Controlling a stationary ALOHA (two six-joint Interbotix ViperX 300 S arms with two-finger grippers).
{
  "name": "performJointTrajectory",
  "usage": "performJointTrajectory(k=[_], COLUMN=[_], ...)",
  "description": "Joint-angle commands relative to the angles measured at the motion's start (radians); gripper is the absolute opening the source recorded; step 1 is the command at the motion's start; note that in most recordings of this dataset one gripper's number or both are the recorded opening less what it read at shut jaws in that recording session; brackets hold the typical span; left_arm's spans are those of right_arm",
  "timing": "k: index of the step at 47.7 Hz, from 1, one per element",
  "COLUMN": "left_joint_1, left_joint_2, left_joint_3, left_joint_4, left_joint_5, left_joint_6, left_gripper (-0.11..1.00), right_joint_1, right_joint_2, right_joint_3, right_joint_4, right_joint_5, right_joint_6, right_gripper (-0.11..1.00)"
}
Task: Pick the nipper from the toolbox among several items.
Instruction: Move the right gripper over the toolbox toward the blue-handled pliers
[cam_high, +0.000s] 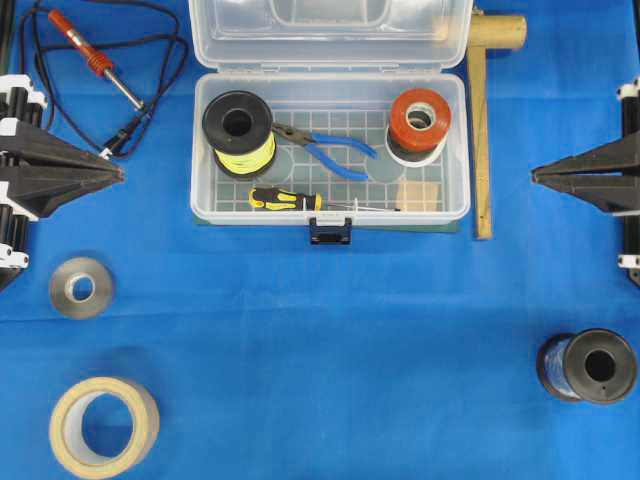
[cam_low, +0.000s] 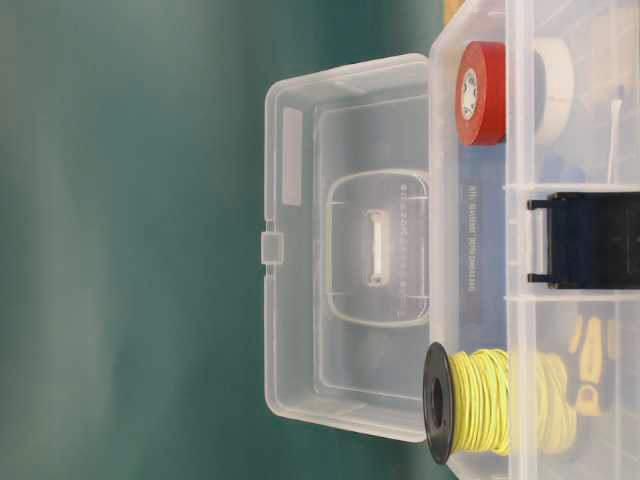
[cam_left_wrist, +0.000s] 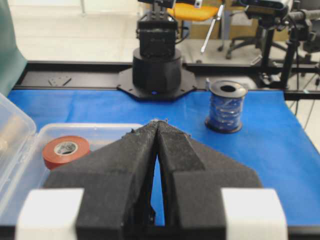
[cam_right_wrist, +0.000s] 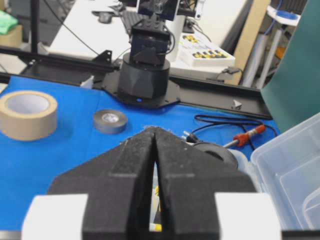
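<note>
The nipper (cam_high: 325, 148) lies in the middle of the open toolbox (cam_high: 455, 195), between the yellow wire spool (cam_high: 239, 133) and the red tape (cam_high: 419, 116). Left gripper (cam_high: 120, 173) and right gripper (cam_high: 534, 176) sit clenched, empty, well outside it. Lid lettering in the table-level view is too small to read.

Blue-handled nipper (cam_high: 335, 153), clear grid-floored toolbox (cam_high: 205, 150), yellow-black screwdriver (cam_high: 285, 199), blue table (cam_high: 330, 340).
</note>
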Motion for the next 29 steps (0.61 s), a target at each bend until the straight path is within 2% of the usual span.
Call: performJointTrajectory(k=[1, 5, 14, 18, 26, 29], left_joint_1=[0.005, 0.005, 0.005, 0.005, 0.005, 0.005], left_joint_2=[0.018, 0.018, 0.02, 0.02, 0.02, 0.018], left_joint_3=[-0.025, -0.023, -0.021, -0.02, -0.018, -0.018], left_joint_4=[-0.037, -0.037, -0.037, -0.037, -0.037, -0.037], left_joint_5=[0.0, -0.005, -0.005, -0.005, -0.005, -0.005], left_joint_6=[0.002, 0.0, -0.002, -0.002, -0.003, -0.003], left_gripper=[0.0, 0.0, 0.0, 0.0, 0.0, 0.0], right_joint_1=[-0.014, -0.046, -0.15, -0.195, -0.235, -0.245], right_joint_2=[0.012, 0.04, 0.178, 0.273, 0.471, 0.543], right_joint_3=[-0.028, -0.072, -0.225, -0.302, -0.448, -0.494], right_joint_4=[0.0, 0.003, 0.003, 0.003, 0.003, -0.002], right_joint_5=[-0.005, 0.034, 0.227, 0.313, 0.456, 0.505], right_joint_6=[-0.012, 0.008, 0.009, 0.008, 0.006, 0.003], right_gripper=[0.0, 0.0, 0.0, 0.0, 0.01, 0.06])
